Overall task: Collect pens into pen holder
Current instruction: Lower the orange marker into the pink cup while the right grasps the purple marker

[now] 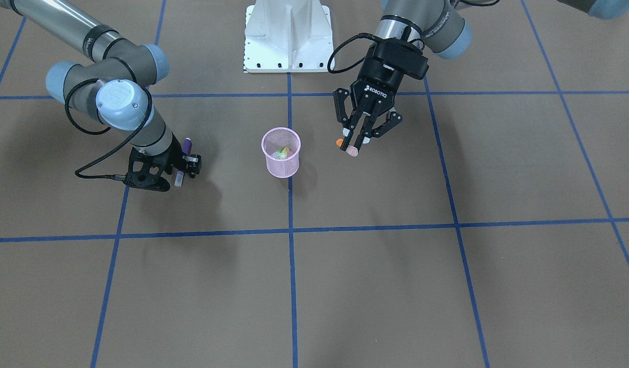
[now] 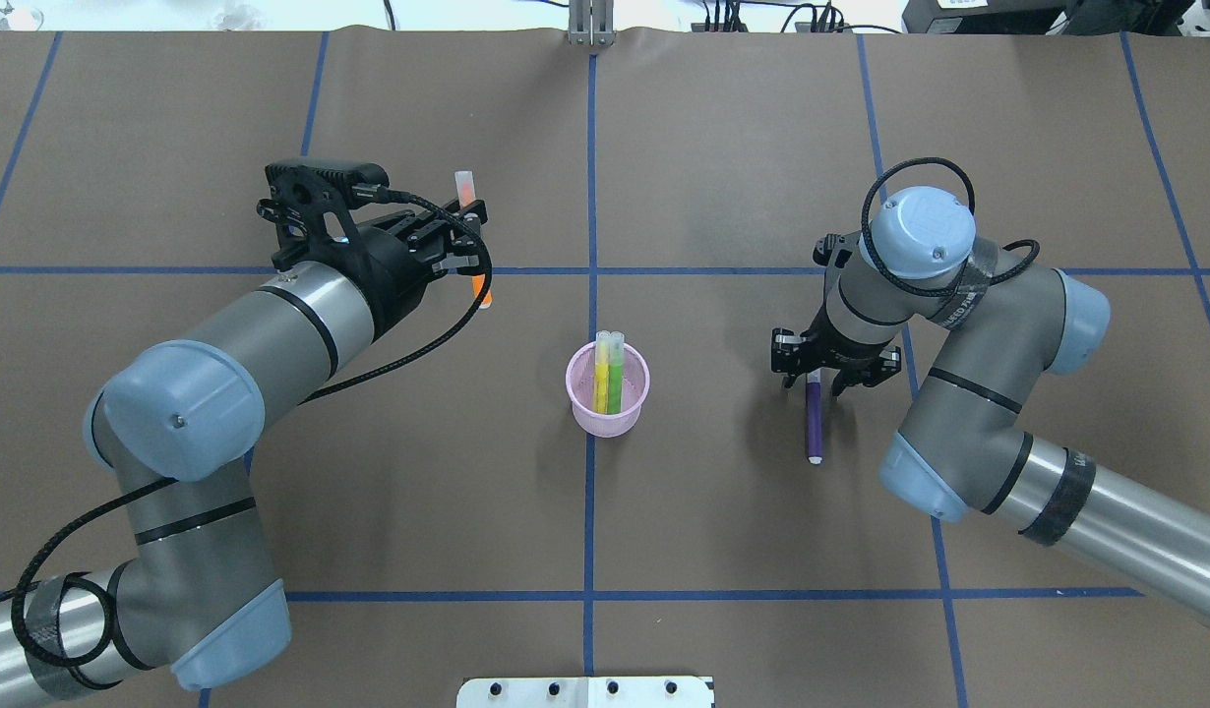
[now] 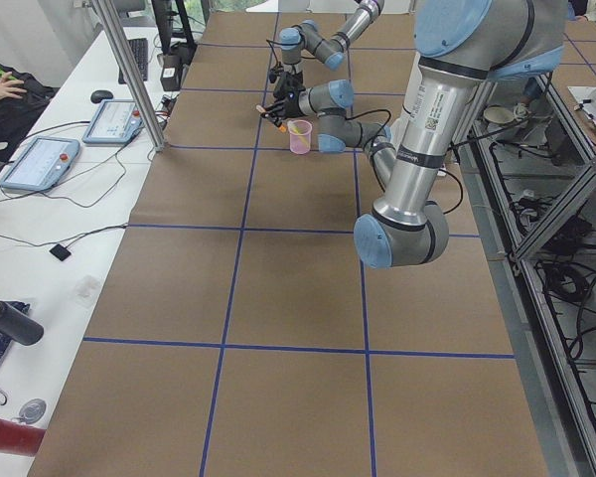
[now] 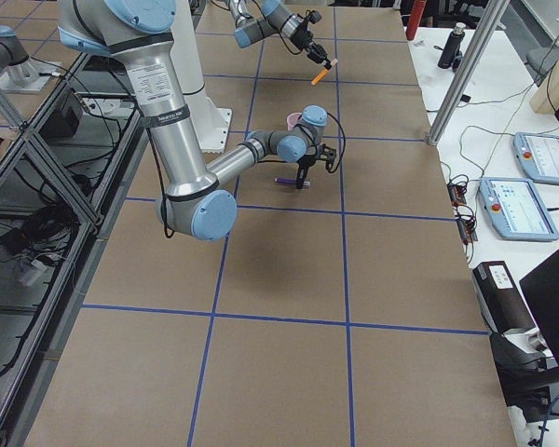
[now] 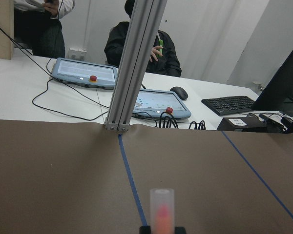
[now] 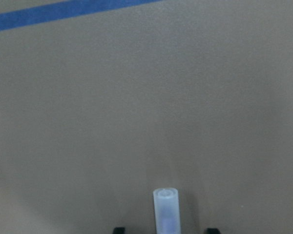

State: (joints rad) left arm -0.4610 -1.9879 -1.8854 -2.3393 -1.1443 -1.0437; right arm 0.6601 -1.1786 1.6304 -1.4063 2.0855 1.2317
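Left claw (image 2: 464,239), upper left overhead, clamps the orange pen (image 2: 480,287). Right claw (image 2: 815,380), fingers apart, straddles the purple pen (image 2: 814,423) on the counter (image 2: 723,511). Yellow pen (image 2: 601,379) and green pen (image 2: 615,385) stand in the central holder (image 2: 627,421).

Four far views around the pen holder (image 1: 281,152); two close wrist cameras.

1. My left arm (image 2: 300,305) and right arm (image 2: 969,393): silver-grey tubes, black bands, pale blue joint caps (image 2: 177,408).
2. A black cable (image 1: 330,57) loops at ten o'clock of my black left gripper (image 1: 356,139), lettered ROBOTIQ in white.
3. My white base (image 1: 288,30) has dark screws (image 1: 279,65) along its six o'clock edge.
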